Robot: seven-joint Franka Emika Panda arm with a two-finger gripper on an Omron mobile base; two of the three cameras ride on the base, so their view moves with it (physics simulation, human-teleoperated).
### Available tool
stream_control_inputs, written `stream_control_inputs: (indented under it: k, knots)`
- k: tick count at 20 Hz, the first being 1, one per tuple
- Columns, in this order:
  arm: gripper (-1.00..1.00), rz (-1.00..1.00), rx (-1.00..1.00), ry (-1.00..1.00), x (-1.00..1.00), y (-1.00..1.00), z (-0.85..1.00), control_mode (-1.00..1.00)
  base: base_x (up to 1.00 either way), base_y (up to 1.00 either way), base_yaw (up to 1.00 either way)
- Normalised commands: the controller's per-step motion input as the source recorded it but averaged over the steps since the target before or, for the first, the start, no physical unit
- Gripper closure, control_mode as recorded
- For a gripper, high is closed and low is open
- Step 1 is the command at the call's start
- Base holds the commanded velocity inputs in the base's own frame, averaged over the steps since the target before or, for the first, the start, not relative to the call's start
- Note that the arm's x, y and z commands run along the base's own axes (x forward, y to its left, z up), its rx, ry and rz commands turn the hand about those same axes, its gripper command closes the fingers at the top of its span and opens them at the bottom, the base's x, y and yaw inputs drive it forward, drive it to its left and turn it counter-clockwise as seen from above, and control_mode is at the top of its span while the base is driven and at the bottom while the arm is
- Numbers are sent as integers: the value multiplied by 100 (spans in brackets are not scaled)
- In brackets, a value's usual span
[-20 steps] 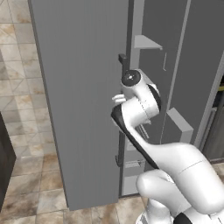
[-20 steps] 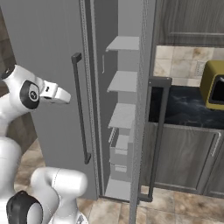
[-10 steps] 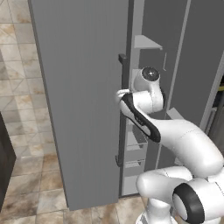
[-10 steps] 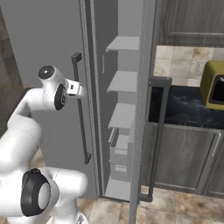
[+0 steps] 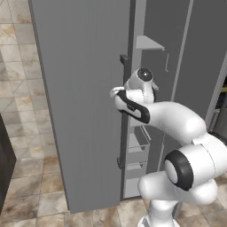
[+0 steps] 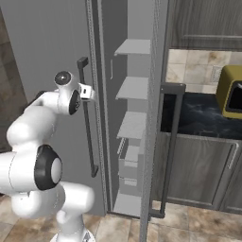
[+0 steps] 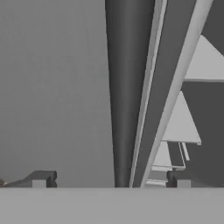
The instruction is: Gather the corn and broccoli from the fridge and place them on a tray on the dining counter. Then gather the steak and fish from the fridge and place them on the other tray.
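Observation:
The fridge (image 5: 80, 88) is a tall grey cabinet with the left door shut, the right door open and pale bare shelves (image 6: 134, 87) showing in the gap. My gripper (image 7: 111, 179) is open at the long dark handle (image 7: 124, 87) of the left door, one fingertip on each side of it without touching. From the base views the hand (image 6: 90, 92) sits right at that handle (image 6: 85, 127), about chest height (image 5: 122, 93). The corn, broccoli, steak, fish, trays and dining counter are out of view.
The right fridge door (image 6: 153, 118) stands edge-on with its dark handle (image 6: 169, 142) toward me. Beyond it are a black counter (image 6: 203, 118), dark cabinets (image 6: 203, 170) and a yellow appliance (image 6: 231, 92). A dark cabinet edge (image 5: 4, 164) stands on the tiled floor at left.
The arm has swung forward, carrying the hand up to the left door's handle. The jaws have stayed open and the doors have not moved.

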Motion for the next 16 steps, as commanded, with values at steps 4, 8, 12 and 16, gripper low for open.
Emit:
stream_control_inputs:
  k: [4,8,12,16]
  knots:
    - [-100,-15,0,1,55,21,0,-100,0,0,0]
    - [-100,-11,0,5,59,0,0,-100,0,0,0]
    - [-100,-3,0,2,48,0,0,-100,0,0,0]
    - [-100,1,0,0,36,-8,-3,-100,0,0,0]
